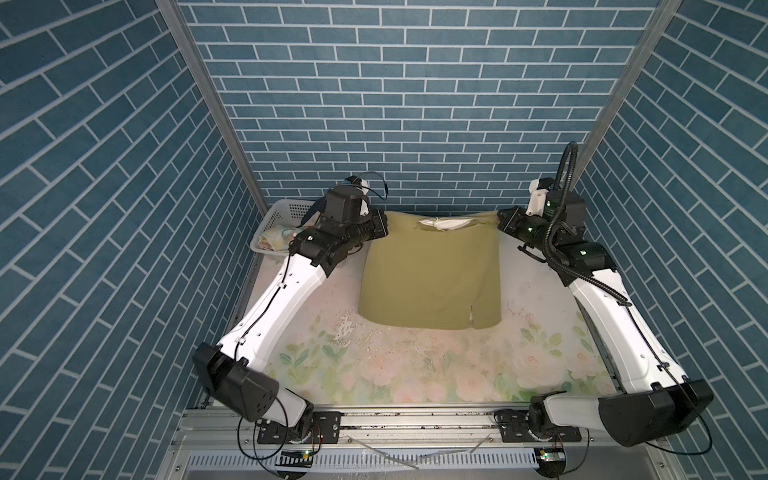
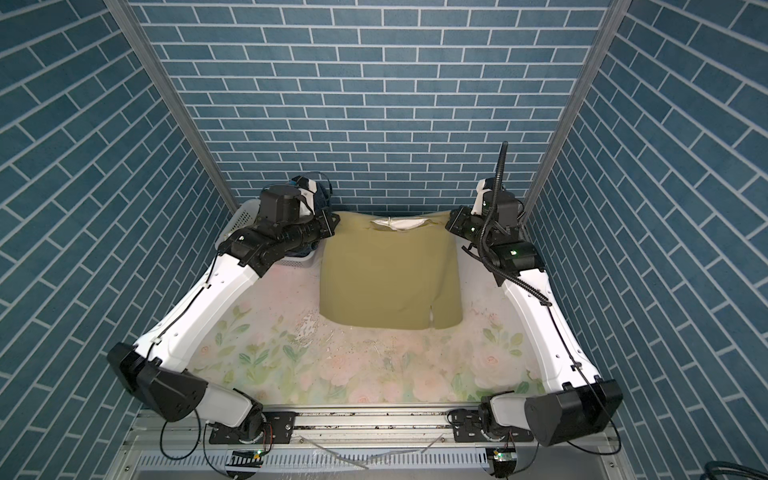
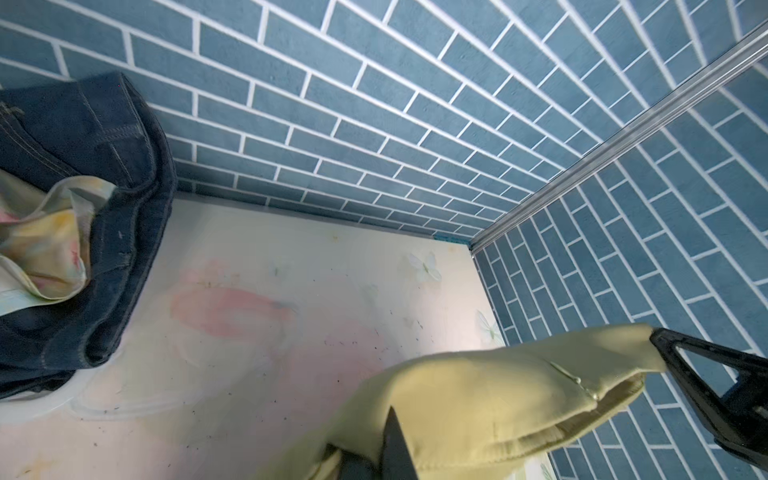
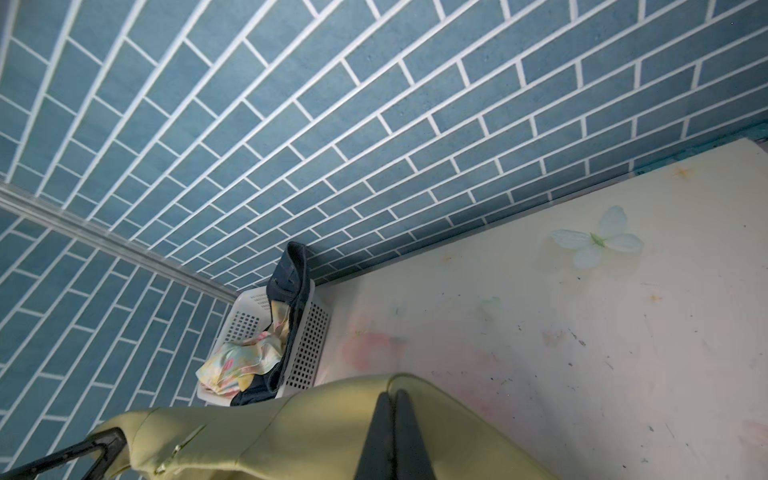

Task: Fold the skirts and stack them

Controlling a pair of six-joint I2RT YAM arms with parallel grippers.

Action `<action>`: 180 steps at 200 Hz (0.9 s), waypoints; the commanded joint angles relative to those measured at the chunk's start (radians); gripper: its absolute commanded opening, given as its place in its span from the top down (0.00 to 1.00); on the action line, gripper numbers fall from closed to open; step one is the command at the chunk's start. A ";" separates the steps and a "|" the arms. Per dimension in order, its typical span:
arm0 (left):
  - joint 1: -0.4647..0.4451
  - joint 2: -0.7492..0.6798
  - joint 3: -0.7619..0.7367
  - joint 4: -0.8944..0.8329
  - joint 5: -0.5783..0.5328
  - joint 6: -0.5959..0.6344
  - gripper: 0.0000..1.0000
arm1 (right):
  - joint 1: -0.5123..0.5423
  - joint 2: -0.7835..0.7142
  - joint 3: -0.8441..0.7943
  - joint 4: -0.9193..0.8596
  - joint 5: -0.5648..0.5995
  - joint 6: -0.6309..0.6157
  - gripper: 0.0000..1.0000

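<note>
While clenched in left claw (image 3: 374, 453) and right claw (image 4: 394, 401) near basket (image 4: 309, 345): risk of green skirt (image 1: 428, 274) waistband slipping under uneven pull.

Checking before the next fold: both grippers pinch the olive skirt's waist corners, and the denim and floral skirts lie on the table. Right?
Not quite: the denim skirt and floral skirt sit bunched in the white basket, not on the table; the right wrist view shows it. The left gripper and right gripper do pinch the olive skirt at its waist corners.
</note>
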 commanded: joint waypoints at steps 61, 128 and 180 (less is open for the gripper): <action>-0.006 -0.025 0.050 0.104 0.147 0.025 1.00 | -0.069 -0.213 -0.093 0.007 0.028 -0.026 1.00; -0.186 -0.119 -0.853 0.505 0.059 -0.102 1.00 | -0.071 -0.540 -0.970 0.087 0.027 0.061 1.00; -0.259 -0.051 -1.019 0.584 0.007 -0.149 0.89 | -0.070 -0.563 -1.112 0.051 0.027 0.086 1.00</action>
